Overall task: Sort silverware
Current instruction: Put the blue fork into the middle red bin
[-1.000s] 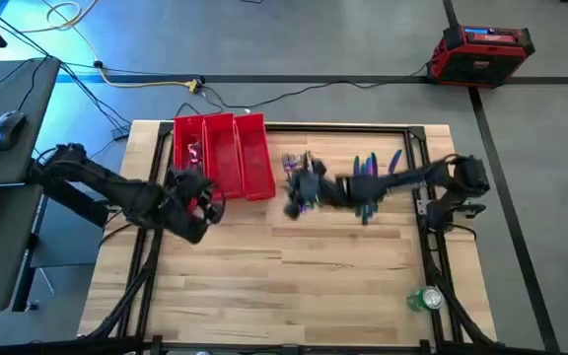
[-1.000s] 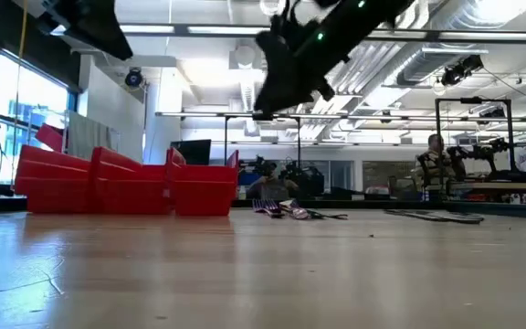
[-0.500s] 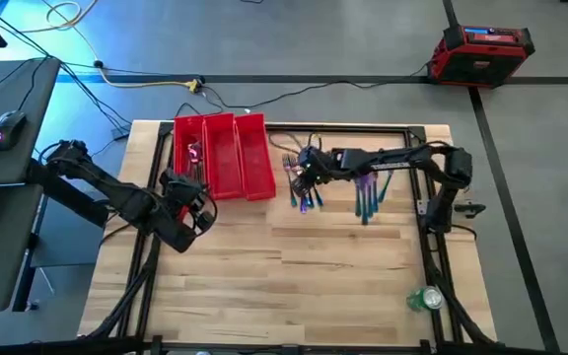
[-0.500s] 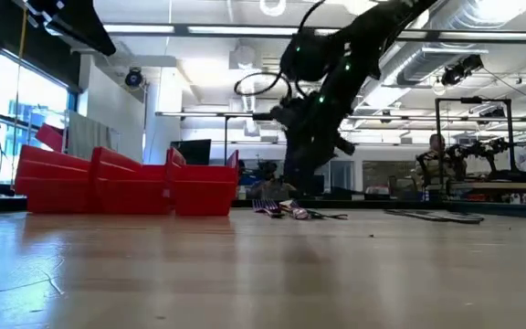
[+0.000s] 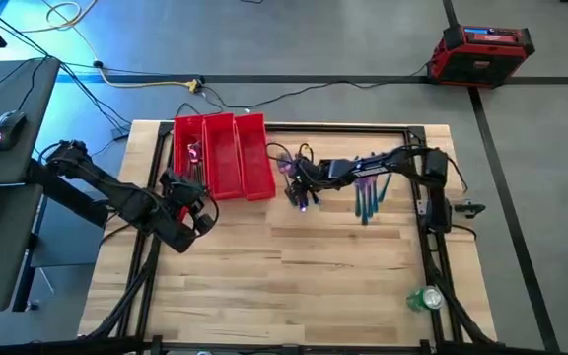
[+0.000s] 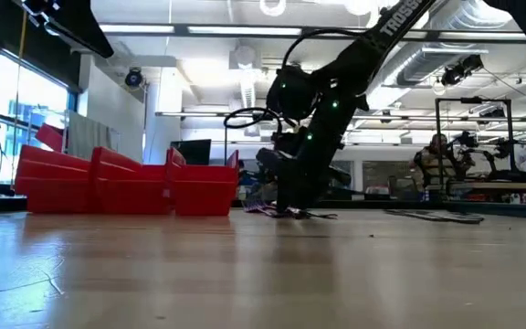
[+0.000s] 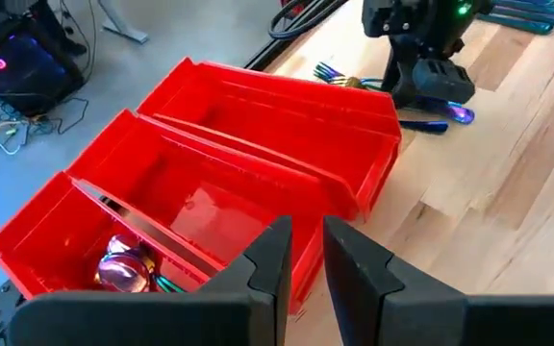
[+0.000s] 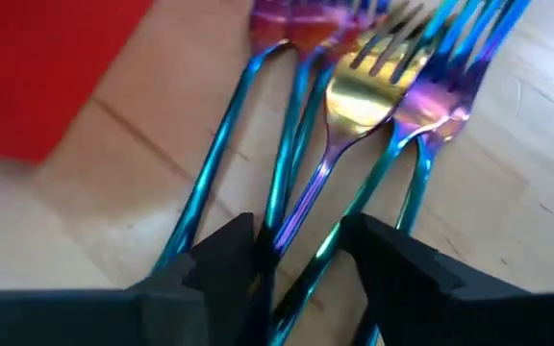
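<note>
Right gripper (image 8: pixel 296 252): down on the pile, fingers parted round a teal handle, not yet closed on it.
Iridescent rainbow metal forks (image 8: pixel 373 86): heaped on the wooden table (image 5: pixel 294 266) beside the red three-compartment plastic tray (image 5: pixel 221 155), handles crossing.
Advice: close on one handle only, lift straight up so neighbours do not drag.
Left gripper (image 7: pixel 301 252): waits near the tray, fingers slightly apart, empty.
</note>
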You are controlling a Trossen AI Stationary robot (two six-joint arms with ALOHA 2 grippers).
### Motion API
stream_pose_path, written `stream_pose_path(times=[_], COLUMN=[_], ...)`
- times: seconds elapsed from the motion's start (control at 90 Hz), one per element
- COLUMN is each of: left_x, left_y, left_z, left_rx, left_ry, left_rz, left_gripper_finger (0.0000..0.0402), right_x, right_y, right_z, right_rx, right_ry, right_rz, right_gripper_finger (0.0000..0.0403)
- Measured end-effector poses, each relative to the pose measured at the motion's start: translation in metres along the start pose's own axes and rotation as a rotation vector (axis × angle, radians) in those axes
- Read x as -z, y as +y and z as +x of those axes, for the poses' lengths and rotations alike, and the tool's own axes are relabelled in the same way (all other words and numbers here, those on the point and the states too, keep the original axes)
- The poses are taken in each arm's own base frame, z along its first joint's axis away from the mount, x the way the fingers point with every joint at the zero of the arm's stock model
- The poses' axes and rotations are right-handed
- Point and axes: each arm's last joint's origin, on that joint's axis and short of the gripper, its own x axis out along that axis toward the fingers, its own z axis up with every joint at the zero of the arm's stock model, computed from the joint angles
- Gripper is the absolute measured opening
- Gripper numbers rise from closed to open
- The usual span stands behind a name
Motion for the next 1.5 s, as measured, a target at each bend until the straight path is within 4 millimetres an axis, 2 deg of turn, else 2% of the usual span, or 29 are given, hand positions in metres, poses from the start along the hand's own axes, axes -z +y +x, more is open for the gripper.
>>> stream_pose_path(times=[0.089,0.244,0.389,0.511,0.6,0.844,1.144,1.256,1.4,1.5], left_x=[0.0,0.0,0.0,0.0,0.0,0.0,0.0,0.001,0.002,0.002], left_y=[0.0,0.0,0.0,0.0,0.0,0.0,0.0,-0.001,-0.001,-0.001], left_z=[0.0,0.0,0.0,0.0,0.0,0.0,0.0,0.001,0.001,0.001], left_rx=[0.0,-0.001,0.0,0.002,0.005,0.006,0.007,0.005,0.01,0.01], left_ry=[0.0,0.0,0.002,0.004,0.008,0.011,0.01,0.013,0.023,0.024], left_rz=[0.007,0.008,0.005,-0.003,-0.003,-0.004,-0.004,0.001,0.003,0.003], left_gripper_finger=[0.0044,0.0044,0.0044,0.0044,0.0044,0.0044,0.0044,0.0044,0.0044,0.0044], right_x=[0.0,0.001,-0.002,-0.015,-0.017,0.002,0.014,0.016,0.016,0.02], right_y=[0.0,0.002,0.006,0.011,0.008,-0.004,-0.006,-0.007,-0.007,-0.007], right_z=[0.0,-0.004,-0.021,-0.05,-0.059,-0.052,-0.047,-0.045,-0.043,-0.035], right_rx=[0.001,0.001,0.026,0.033,0.038,0.125,0.1,0.103,0.107,0.122], right_ry=[0.003,0.0,0.035,0.006,0.028,0.145,0.197,0.199,0.19,0.208], right_rz=[0.013,0.023,0.019,0.012,0.016,0.057,0.042,0.042,0.04,0.034], right_gripper_finger=[0.0112,0.0021,0.0015,0.0006,0.0005,0.001,0.0106,0.0131,0.0136,0.0122])
